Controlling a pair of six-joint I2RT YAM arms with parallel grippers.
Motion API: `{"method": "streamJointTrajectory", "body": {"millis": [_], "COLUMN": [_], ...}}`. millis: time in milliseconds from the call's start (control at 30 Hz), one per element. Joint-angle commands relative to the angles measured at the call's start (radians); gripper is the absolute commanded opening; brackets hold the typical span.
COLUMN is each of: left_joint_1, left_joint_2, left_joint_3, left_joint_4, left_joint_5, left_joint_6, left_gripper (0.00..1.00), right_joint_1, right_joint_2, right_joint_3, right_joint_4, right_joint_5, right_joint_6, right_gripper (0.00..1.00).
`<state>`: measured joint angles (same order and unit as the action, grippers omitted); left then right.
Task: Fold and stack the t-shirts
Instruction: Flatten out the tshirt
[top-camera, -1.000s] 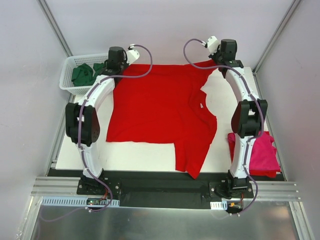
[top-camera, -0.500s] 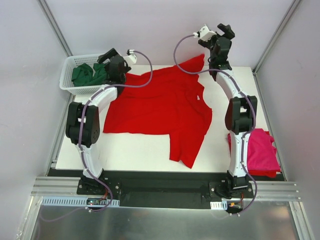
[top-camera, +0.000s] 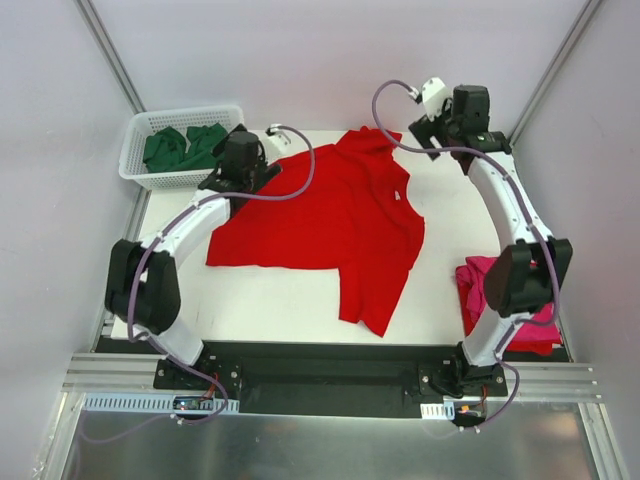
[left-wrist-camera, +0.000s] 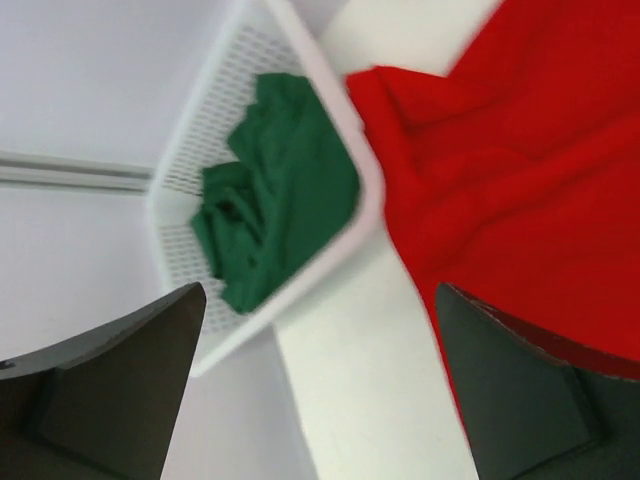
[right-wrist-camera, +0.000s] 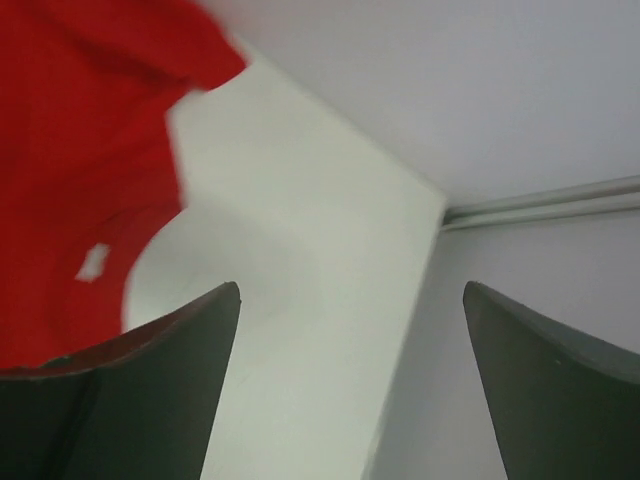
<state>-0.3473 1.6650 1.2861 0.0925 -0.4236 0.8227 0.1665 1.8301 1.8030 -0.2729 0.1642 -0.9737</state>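
Observation:
A bright red t-shirt (top-camera: 330, 215) lies spread on the white table, its far edge bunched and one sleeve hanging toward the near side. My left gripper (top-camera: 240, 155) hovers over its far left corner, open and empty; the left wrist view shows that gripper (left-wrist-camera: 320, 295) above bare table between the basket and the red t-shirt (left-wrist-camera: 520, 180). My right gripper (top-camera: 440, 125) is open and empty beyond the far right corner; in its wrist view the gripper (right-wrist-camera: 350, 295) frames bare table, the red t-shirt (right-wrist-camera: 70, 170) to the left. A folded magenta-pink t-shirt (top-camera: 525, 305) lies near right, partly behind the right arm.
A white lattice basket (top-camera: 135, 165) at the far left corner holds crumpled dark green t-shirts (top-camera: 180, 148), also seen as green t-shirts (left-wrist-camera: 275, 190) inside the basket (left-wrist-camera: 370, 200). Enclosure walls stand close behind and to both sides of the table.
Both grippers have opened and let go of the red t-shirt's far corners. The shirt dropped, bunched and nearer. The left gripper moved nearer, over the shirt's corner; the right gripper rose.

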Motion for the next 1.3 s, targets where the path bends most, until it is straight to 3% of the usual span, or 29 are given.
{"method": "streamJointTrajectory", "body": {"millis": [0,200,333,633,967,1133,1267], "left_joint_1": [0.024,0.088,0.134,0.168,0.189,0.189,0.191], "left_joint_2": [-0.143,-0.148,-0.11,0.036,0.189,0.291,0.273], "left_joint_3": [-0.085,-0.156,-0.148,-0.025,0.054,0.102,0.043], "left_joint_4": [-0.34,-0.526,-0.557,-0.56,-0.58,-0.611,-0.616], "left_joint_5": [0.381,0.641,0.724,0.744,0.839,0.789,0.784], "left_joint_6": [-0.211,-0.215,-0.238,-0.332,-0.367,-0.385,-0.367], "left_gripper": [0.99,0.99,0.99,0.99,0.99,0.99,0.99], "right_joint_1": [0.004,-0.002,-0.013,0.027,0.064,0.065,0.065], "right_joint_2": [-0.15,-0.031,0.061,0.239,0.23,0.218,0.186], "right_joint_3": [-0.109,-0.11,-0.114,-0.12,-0.238,-0.29,-0.355], "right_joint_4": [-0.478,-0.754,-0.724,-0.621,-0.676,-0.687,-0.701], "right_joint_5": [-0.362,-0.551,-0.589,-0.517,-0.442,-0.381,-0.318], "right_joint_6": [0.152,-0.025,-0.04,0.001,-0.013,-0.023,-0.034], "right_gripper": [0.96,0.96,0.96,0.96,0.96,0.96,0.96]}}
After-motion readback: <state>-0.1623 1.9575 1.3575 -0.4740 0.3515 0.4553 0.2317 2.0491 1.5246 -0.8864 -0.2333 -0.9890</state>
